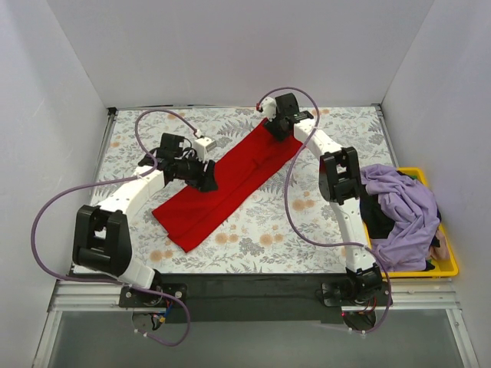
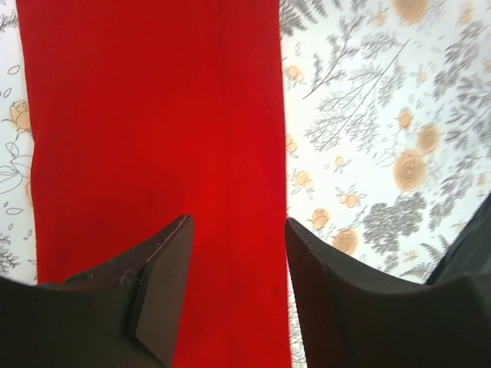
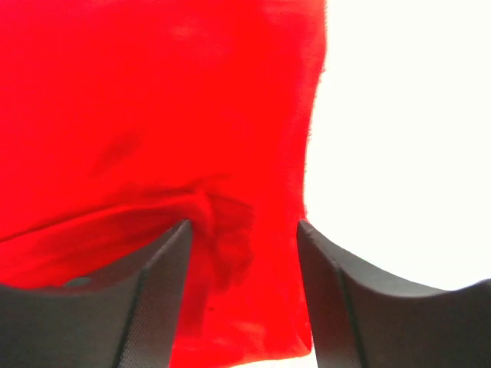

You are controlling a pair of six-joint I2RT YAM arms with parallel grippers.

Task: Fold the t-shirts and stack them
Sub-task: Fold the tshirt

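Both jaws gape open over one red t-shirt [image 1: 222,188], a long folded strip on the desk [image 1: 261,234]: left arm [image 1: 134,188] bent mid-strip, right arm [image 1: 337,176] reaching its far end. One lilac t-shirt [image 1: 403,211] and other clothes fill the yellow bin [image 1: 449,268].

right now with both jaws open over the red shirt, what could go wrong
Right jaws sit over a bunched wrinkle at the red shirt's far end; closing could pinch just that. Left jaws straddle its long edge, so a grip may slip off. The lilac shirt spills from the bin beside the right arm and could snag.
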